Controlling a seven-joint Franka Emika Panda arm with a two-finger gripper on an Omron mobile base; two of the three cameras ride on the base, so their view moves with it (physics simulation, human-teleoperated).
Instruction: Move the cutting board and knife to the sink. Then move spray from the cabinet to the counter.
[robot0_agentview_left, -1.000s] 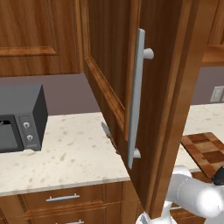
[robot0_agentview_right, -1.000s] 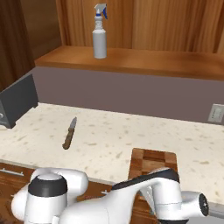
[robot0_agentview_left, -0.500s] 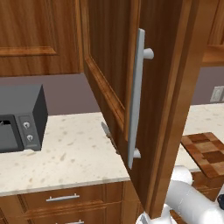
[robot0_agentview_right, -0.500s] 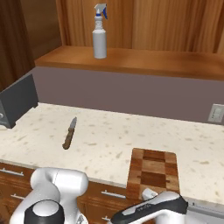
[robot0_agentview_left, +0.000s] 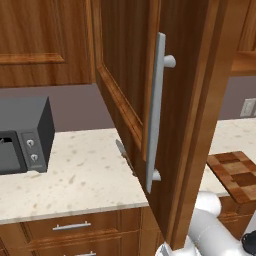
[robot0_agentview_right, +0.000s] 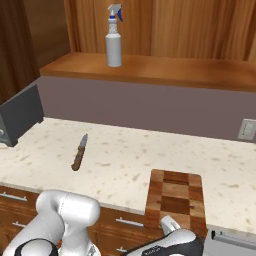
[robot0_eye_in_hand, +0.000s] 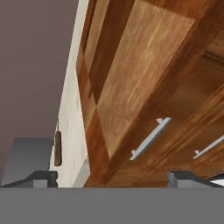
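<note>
My gripper (robot0_eye_in_hand: 113, 177) hangs low in front of the counter (robot0_agentview_right: 150, 160), jaws spread wide with nothing between them; one finger tip (robot0_eye_in_hand: 41, 177) and its twin sit far apart at the bottom of my hand view. Just ahead of them is the board (robot0_eye_in_hand: 127, 83), seen edge-on from below, overhanging the counter's near edge. Under it run the drawers (robot0_eye_in_hand: 183, 131) with their short silver handles (robot0_eye_in_hand: 150, 138). In the right base view the board (robot0_agentview_right: 175, 197) lies at the near edge of the counter, right of centre. The knife (robot0_agentview_right: 79, 153) lies well left of it, flat on the stone, blade pointing away from me; in my hand view the knife (robot0_eye_in_hand: 57, 148) shows as a small dark shape beyond the board. The spray (robot0_agentview_right: 114, 36) stands upright on the cabinet shelf (robot0_agentview_right: 150, 70) above, slightly left of centre. The cabinet door (robot0_agentview_left: 150, 100) stands open, and a microwave (robot0_agentview_left: 22, 135) sits at the far left of the counter
</note>
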